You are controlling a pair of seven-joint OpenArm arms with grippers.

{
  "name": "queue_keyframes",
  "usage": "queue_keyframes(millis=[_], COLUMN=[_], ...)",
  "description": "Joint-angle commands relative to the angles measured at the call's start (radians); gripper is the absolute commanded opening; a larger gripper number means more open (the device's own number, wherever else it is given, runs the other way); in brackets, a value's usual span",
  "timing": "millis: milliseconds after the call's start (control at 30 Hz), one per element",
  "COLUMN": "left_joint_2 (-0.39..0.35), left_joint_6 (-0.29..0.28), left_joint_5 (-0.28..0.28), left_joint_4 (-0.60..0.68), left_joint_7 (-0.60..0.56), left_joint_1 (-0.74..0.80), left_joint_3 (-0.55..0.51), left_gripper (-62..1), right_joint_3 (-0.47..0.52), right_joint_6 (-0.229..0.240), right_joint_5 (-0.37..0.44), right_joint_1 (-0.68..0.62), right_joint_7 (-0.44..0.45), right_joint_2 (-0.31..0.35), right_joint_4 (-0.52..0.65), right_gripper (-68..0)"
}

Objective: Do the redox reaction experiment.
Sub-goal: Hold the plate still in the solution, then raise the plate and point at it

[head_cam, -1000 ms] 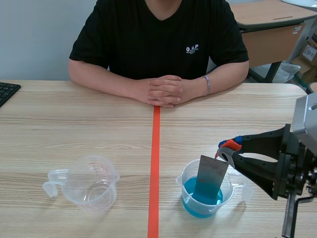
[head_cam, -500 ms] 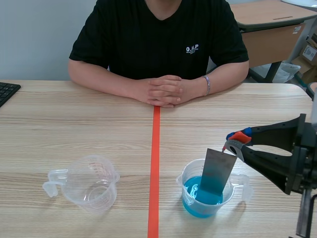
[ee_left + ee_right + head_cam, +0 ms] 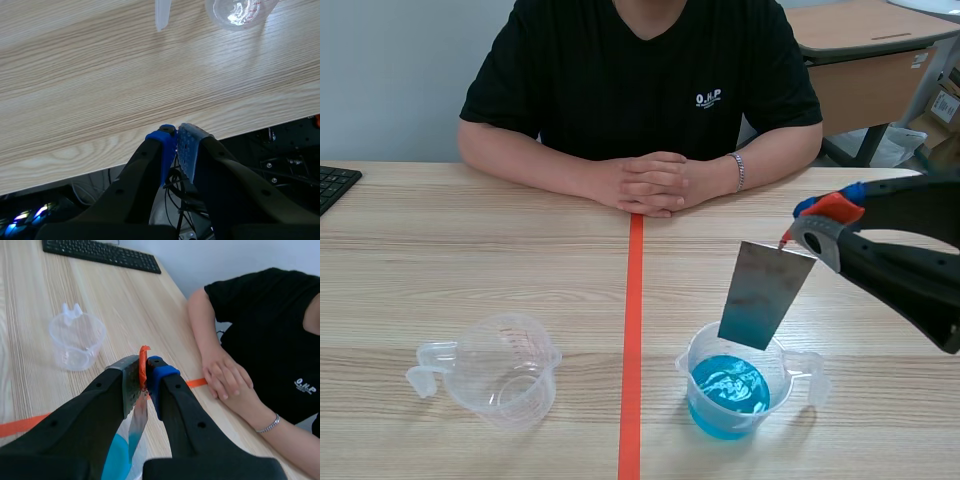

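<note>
My right gripper (image 3: 817, 226) is shut on a small red clip that holds a thin grey metal sheet (image 3: 764, 293), which hangs clear above a clear cup of blue liquid (image 3: 730, 392) right of the tape line. In the right wrist view the metal sheet (image 3: 138, 422) drops from the clip between my right gripper's (image 3: 145, 371) pads, its lower part tinted blue, over the blue liquid (image 3: 116, 465). An empty clear cup (image 3: 504, 367) stands left of the line, also visible as the empty cup (image 3: 76, 340) ahead of that gripper. My left gripper (image 3: 176, 142) is shut on nothing, past the table's near edge.
A person sits across the table with clasped hands (image 3: 653, 183) resting at the far end of the orange tape line (image 3: 633, 330). A black keyboard (image 3: 334, 184) lies at the far left edge.
My right gripper has risen and lifted the metal sheet out of the blue liquid; a second ago its lower end stood in the cup.
</note>
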Motion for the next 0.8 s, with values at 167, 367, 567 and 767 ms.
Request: queue_keyframes(millis=[167,367,567,767], left_joint_2=[-0.001,-0.001,-0.001,-0.001], left_joint_6=[-0.002,-0.002,-0.002,-0.002], left_joint_5=[-0.003,-0.003,-0.003,-0.003], left_joint_4=[0.008,0.008,0.008,0.008], left_joint_7=[-0.013,-0.013,-0.013,-0.013], left_joint_1=[0.002,0.002,0.002,0.002], left_joint_3=[0.001,0.001,0.001,0.001], left_gripper=[-55.2,-55.2,-55.2,-55.2], right_joint_3=[0.027,0.027,0.027,0.027], right_joint_6=[0.006,0.006,0.006,0.006], right_joint_5=[0.081,0.129,0.16,0.167], right_joint_1=[-0.01,-0.021,-0.021,-0.021], right_joint_7=[-0.055,-0.106,-0.13,-0.132], right_joint_2=[0.016,0.016,0.016,0.016], right_joint_4=[0.078,0.124,0.131,0.131], right_gripper=[-66.0,-66.0,-66.0,-66.0])
